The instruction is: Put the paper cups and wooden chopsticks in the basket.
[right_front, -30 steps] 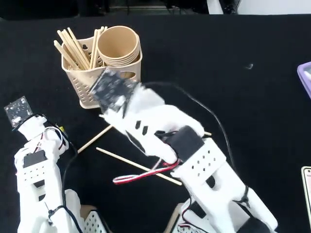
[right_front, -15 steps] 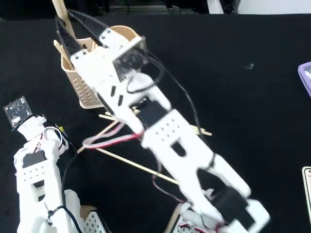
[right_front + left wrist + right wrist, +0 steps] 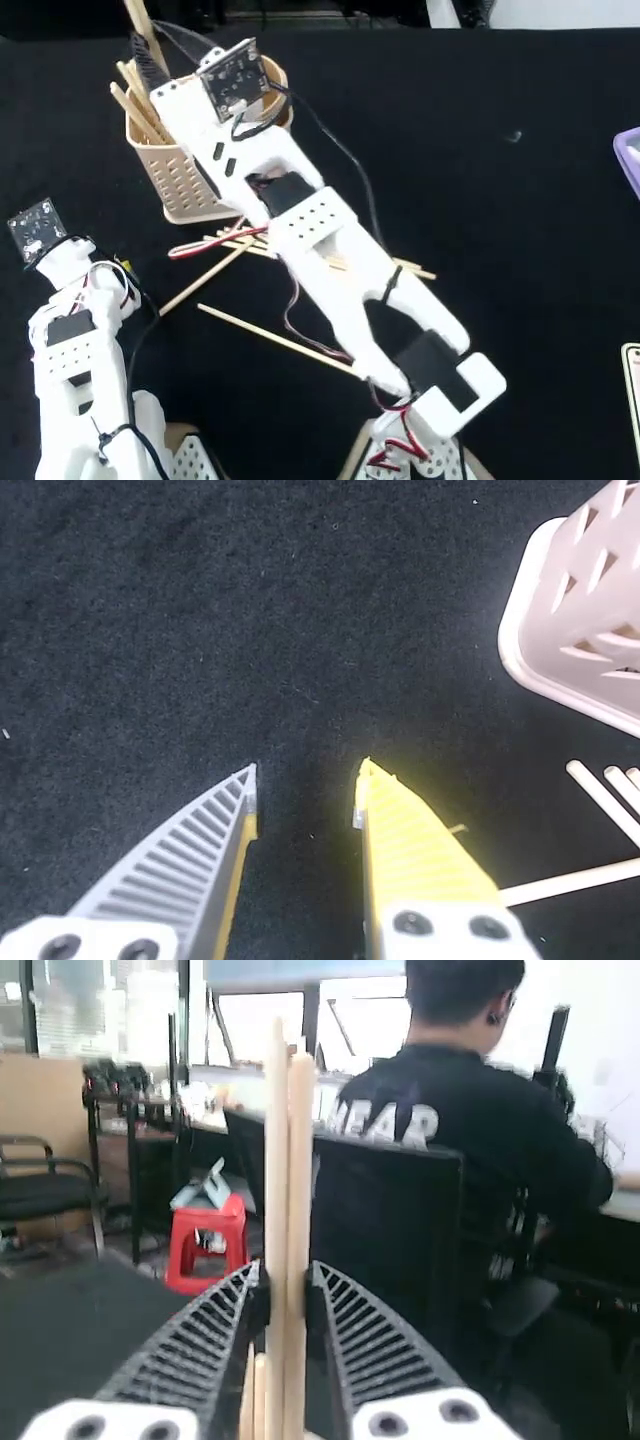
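A cream slotted basket (image 3: 185,175) stands at the back left, with several wooden chopsticks (image 3: 130,100) upright in it and the rim of stacked paper cups (image 3: 277,88) showing behind the right arm. My right gripper (image 3: 145,55) is over the basket's back left corner, shut on two chopsticks (image 3: 287,1160) that stand upright between its fingers (image 3: 345,1330). Loose chopsticks (image 3: 215,272) (image 3: 280,340) lie on the black table in front of the basket. My left gripper (image 3: 305,780) hangs open over bare table, near the basket's corner (image 3: 560,640).
The right arm stretches diagonally from the front edge to the basket, over more chopsticks (image 3: 412,268). A purple object (image 3: 630,155) sits at the right edge. In the left wrist view, chopstick ends (image 3: 600,785) lie close beside the open gripper.
The right arm swung from the table's middle up and back to the basket, carrying the chopsticks upright. The left arm has not moved.
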You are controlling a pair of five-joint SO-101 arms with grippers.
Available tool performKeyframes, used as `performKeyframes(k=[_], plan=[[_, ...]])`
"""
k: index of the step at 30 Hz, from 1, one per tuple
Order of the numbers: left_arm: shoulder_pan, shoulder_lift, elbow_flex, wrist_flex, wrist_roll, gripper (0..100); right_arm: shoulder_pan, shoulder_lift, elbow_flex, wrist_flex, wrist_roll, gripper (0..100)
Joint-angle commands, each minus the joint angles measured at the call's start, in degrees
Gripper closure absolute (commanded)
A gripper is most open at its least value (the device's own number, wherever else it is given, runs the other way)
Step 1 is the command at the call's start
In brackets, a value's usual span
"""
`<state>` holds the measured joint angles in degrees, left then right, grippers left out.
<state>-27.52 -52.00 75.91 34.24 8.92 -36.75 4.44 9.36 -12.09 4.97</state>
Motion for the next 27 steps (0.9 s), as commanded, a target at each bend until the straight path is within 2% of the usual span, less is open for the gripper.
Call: performKeyframes(k=[1,5,7,13,19,24,27], plan=[[0.31,-1.05,-0.13,-0.62,0.26,84,0.7,-2.86,-0.57,2.55,-0.26,93.9],[0.31,-1.05,-0.13,-0.62,0.26,84,0.53,-7.25,-3.3,15.56,-0.7,79.2],[0.31,-1.05,-0.13,-0.62,0.26,84,0.53,-10.15,-4.35,21.27,-0.7,77.2],[0.31,-1.05,-0.13,-0.62,0.26,84,0.62,-23.87,-1.01,40.35,-0.7,85.1],[0.31,-1.05,-0.13,-0.62,0.26,84,0.53,-39.43,14.64,64.7,-0.35,90.9],[0.31,-1.05,-0.13,-0.88,0.26,84,-4.48,-46.46,36.62,69.36,-0.09,90.9],[0.4,-1.05,-0.13,-0.97,0.26,84,-9.76,-46.64,47.78,65.14,4.04,89.0]])
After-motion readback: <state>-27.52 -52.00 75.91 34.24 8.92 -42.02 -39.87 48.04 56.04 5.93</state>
